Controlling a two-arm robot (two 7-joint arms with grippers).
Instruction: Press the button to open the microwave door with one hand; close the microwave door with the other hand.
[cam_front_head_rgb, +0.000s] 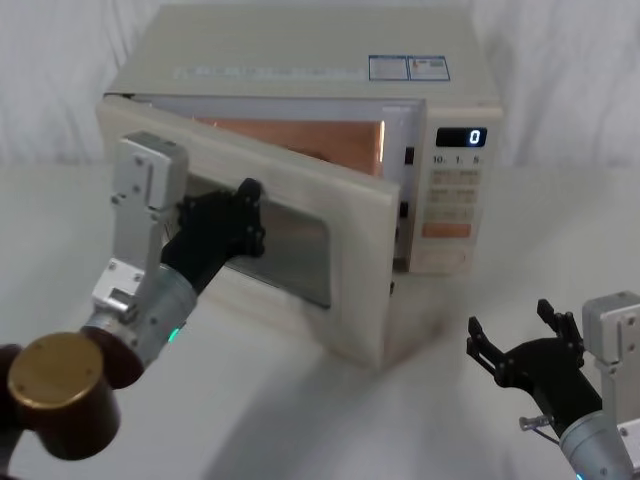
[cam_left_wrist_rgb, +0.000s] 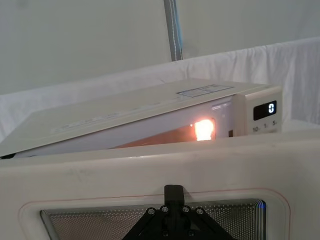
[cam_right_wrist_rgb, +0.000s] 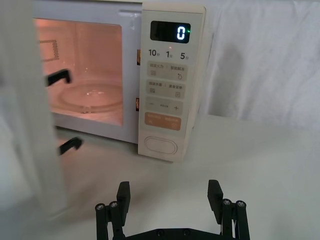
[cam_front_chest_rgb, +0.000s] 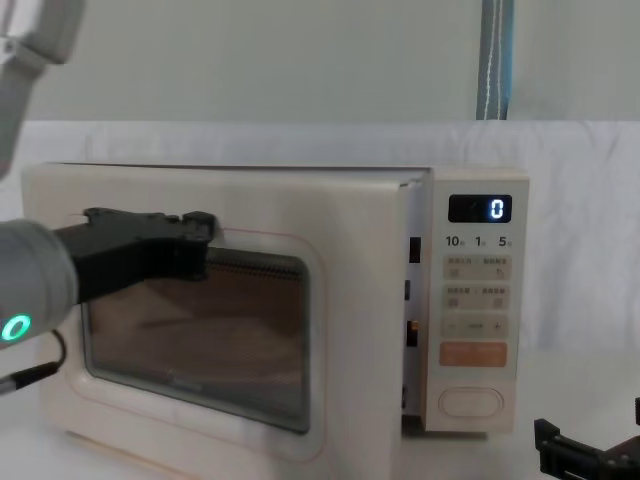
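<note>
Microwave door (cam_front_head_rgb: 345, 255) stood partly open, hinged at the robot's left, free edge swung out toward the robot; lit orange cavity (cam_right_wrist_rgb: 85, 80) visible behind it, with glass turntable (cam_right_wrist_rgb: 90, 95) inside. Door latch hooks (cam_right_wrist_rgb: 59, 77) seen projecting from the door's inner edge in the right wrist view.

Left gripper (cam_front_head_rgb: 245, 200) was placed against the outer face of the door, at the upper left part of the dark window (cam_front_chest_rgb: 200, 330). Tip (cam_left_wrist_rgb: 173, 192) seen touching the window's upper border in the left wrist view, same contact seen from the side in the chest view (cam_front_chest_rgb: 195, 240). Jaw state: cannot tell, fingers not separately distinguishable.

Right gripper (cam_front_head_rgb: 515, 345) was held low over the table (cam_front_head_rgb: 350, 420), in front of and to the right of the microwave, well apart from the keypad panel (cam_front_head_rgb: 455, 205). Jaws spread wide, nothing between them; both fingers (cam_right_wrist_rgb: 215, 195) seen apart in the right wrist view, pointed toward the panel.

Button (cam_right_wrist_rgb: 161, 146), a plain cream oval key, sat at the bottom of the keypad panel, directly below the orange key (cam_right_wrist_rgb: 162, 121); not touched by either gripper. Also seen in the chest view (cam_front_chest_rgb: 472, 401). Display (cam_front_chest_rgb: 480, 208) read 0.
</note>
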